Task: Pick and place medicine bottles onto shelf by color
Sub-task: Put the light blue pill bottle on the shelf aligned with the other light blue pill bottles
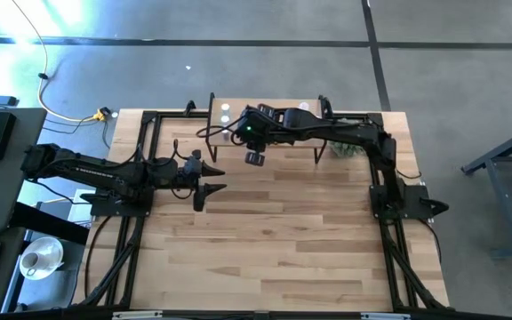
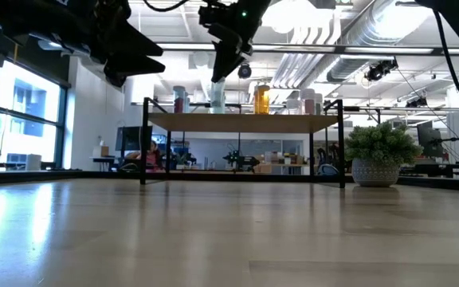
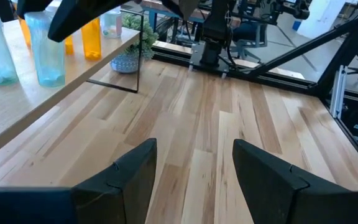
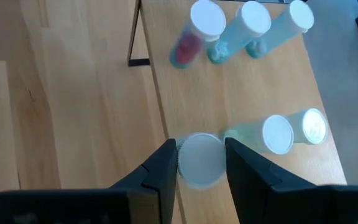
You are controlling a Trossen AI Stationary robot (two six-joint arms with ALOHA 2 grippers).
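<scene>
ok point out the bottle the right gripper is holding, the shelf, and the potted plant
held bottle (image 4: 201, 159), right wrist view, on its white cap between the fingers
shelf (image 2: 237, 122), low view, on the front edge of its wooden board
potted plant (image 2: 375, 171), low view, on its pale pot

Daylight streaming through tall windows (image 2: 22, 112), ceiling lamps (image 2: 301, 16) glaring overhead. Pale plank wooden bench (image 2: 229, 231) reflecting soft sheen. Dark arms showing as silhouettes. White-capped bottles (image 4: 229, 31) blurring slightly.
</scene>
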